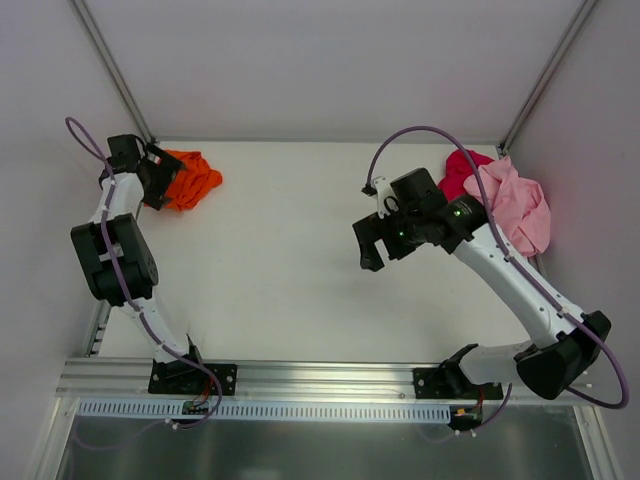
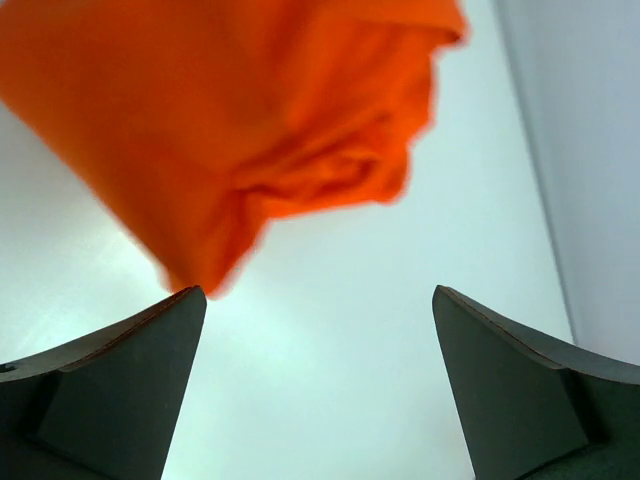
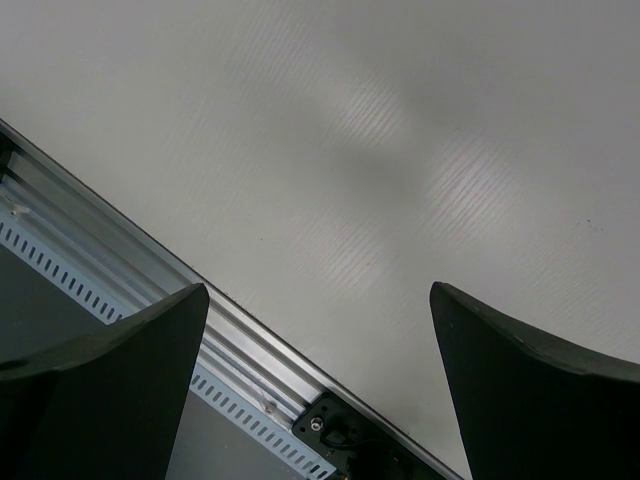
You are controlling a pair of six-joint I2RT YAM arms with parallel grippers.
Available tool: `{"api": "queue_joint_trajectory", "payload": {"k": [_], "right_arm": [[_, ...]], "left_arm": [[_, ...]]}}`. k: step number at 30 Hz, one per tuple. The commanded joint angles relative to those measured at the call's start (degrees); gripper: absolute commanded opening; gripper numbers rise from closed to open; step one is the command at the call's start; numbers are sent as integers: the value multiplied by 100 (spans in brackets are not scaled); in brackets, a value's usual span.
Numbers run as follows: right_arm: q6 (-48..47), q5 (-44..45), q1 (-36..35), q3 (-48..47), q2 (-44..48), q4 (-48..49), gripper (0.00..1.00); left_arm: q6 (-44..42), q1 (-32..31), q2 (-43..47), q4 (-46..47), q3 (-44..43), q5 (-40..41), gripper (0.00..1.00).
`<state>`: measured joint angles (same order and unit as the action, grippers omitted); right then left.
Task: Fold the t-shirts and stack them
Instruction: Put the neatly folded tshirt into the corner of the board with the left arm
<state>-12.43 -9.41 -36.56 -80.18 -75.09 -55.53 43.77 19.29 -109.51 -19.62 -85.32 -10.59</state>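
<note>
The orange t-shirt lies crumpled at the far left of the white table. My left gripper is open right at its left edge. In the left wrist view the orange t-shirt fills the top, its lower edge by my left fingertip, and the left gripper holds nothing. The pink t-shirt lies bunched at the far right, partly on the crimson-red t-shirt. My right gripper is open and empty above the table's middle, left of both, and the right wrist view shows the gripper over bare table.
An aluminium rail runs along the near edge and also shows in the right wrist view with a black arm mount. White walls and slanted frame posts close in the left, back and right sides.
</note>
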Motion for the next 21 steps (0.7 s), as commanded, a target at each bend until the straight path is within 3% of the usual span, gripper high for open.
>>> {"api": "queue_joint_trajectory", "payload": {"k": [1,8,15,17,18,21], "right_arm": [[65,-210,26,64,-76,332,100],[109,-351,17,91,-243,587,99],[109,-281,8,99,-94,569,100],[65,-150,8,99,-32,543,100],[56,-97,26,99,11,534,100],[73,237,69,152,12,586,100]], "left_arm": [[35,-284,729,441,182,-575,99],[-246,-734,1222,468,420,-1076,99],[-694,-725,872,-58,-98,-320,99],[-651,-725,459,-156,-450,-539,99],[-607,-733,222,-26,-529,-1098,99],[-510,-900,149,212,-661,-1708,99]]}}
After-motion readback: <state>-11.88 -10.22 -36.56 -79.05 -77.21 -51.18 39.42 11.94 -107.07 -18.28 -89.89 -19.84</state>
